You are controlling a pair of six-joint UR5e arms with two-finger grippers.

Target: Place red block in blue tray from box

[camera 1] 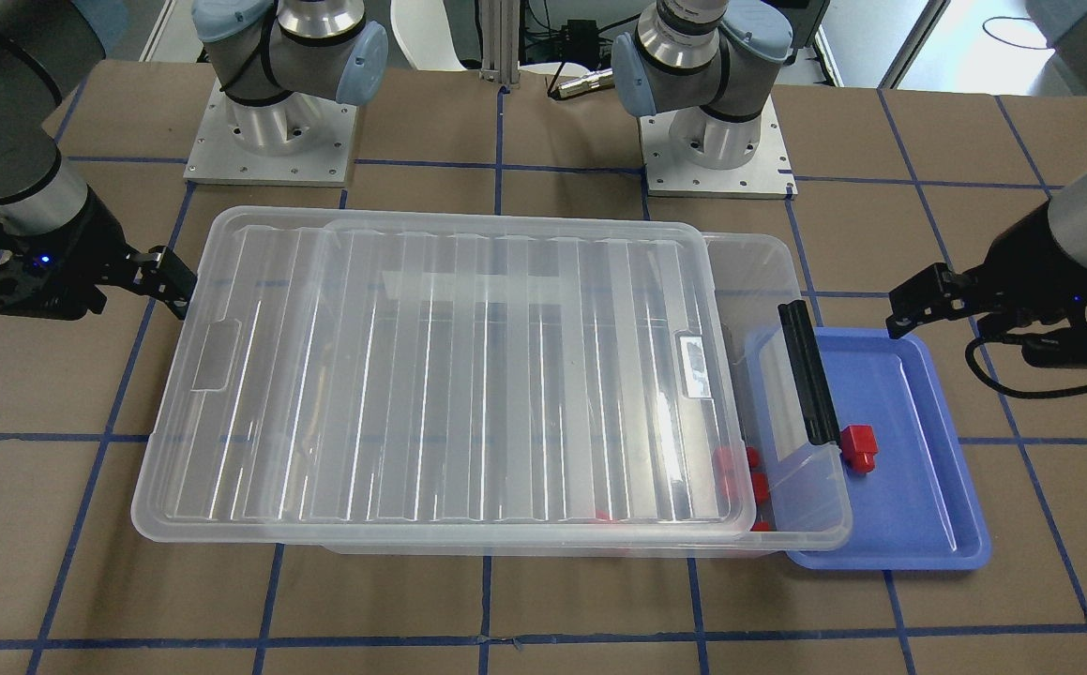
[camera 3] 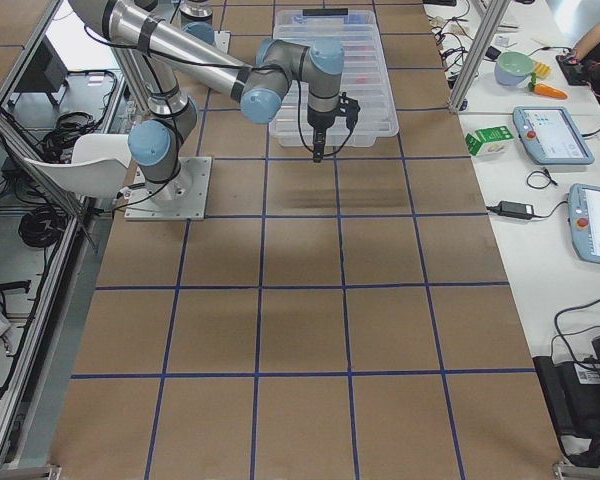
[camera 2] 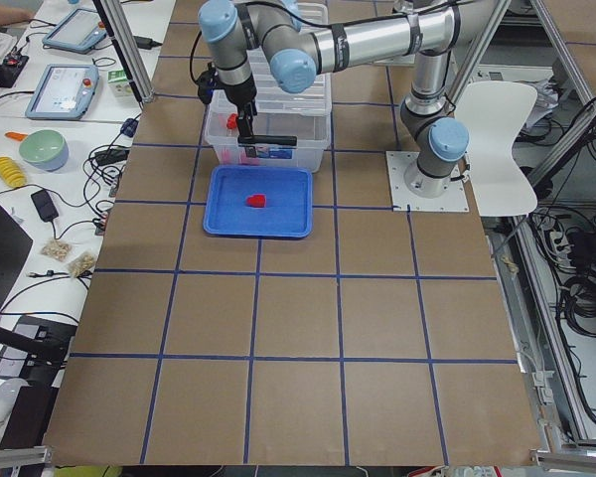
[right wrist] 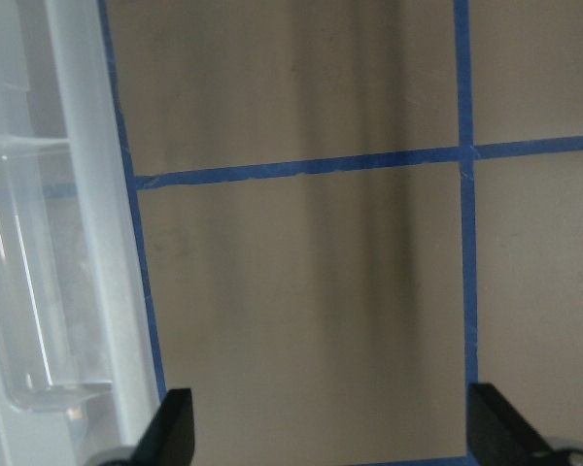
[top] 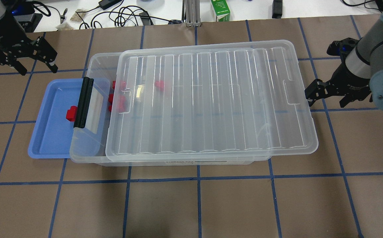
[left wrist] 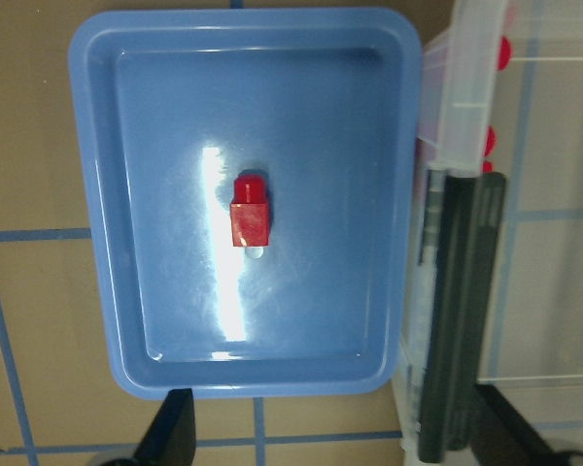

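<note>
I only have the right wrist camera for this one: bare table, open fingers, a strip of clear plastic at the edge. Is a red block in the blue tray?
Observer: Yes. One red block lies near the middle of the blue tray, touching no wall.
Operator: Is the left arm holding anything?
Observer: No. The left gripper is open, with nothing between its fingers.
Operator: Are any blocks in the box?
Observer: Yes. Several red blocks show inside the box at its tray end, where the lid sits shifted off that end.
</note>
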